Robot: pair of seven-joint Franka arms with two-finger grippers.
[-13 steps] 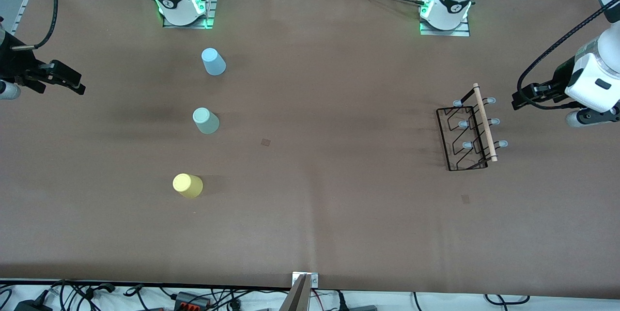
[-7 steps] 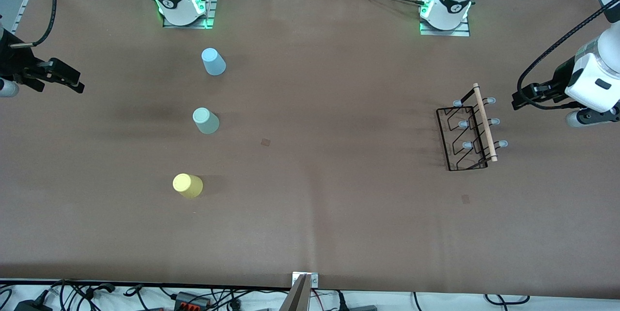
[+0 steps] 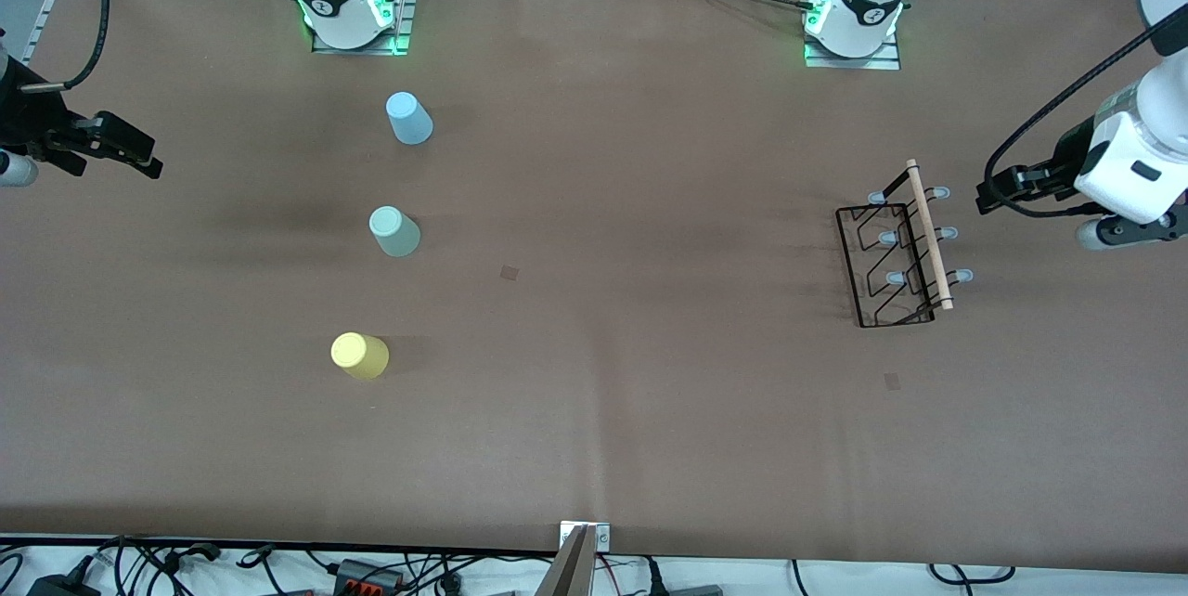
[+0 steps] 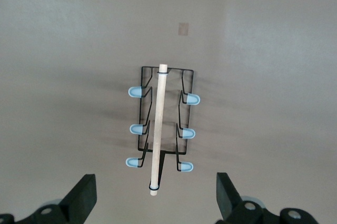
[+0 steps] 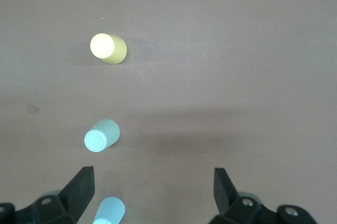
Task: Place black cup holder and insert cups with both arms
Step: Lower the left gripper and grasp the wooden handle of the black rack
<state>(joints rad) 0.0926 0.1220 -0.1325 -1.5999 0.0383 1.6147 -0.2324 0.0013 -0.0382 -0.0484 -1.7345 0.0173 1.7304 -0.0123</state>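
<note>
While both arms hang raised, left pincer gapes beside holder.

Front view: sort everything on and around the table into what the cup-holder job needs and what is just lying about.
Part of the job:
- black cup holder, toward the left arm's end
- light blue cup
- pale green cup
- yellow cup
- left end effector, open
- right end effector, open

Just lying about:
- loose cables and plugs along the table's near edge
</note>
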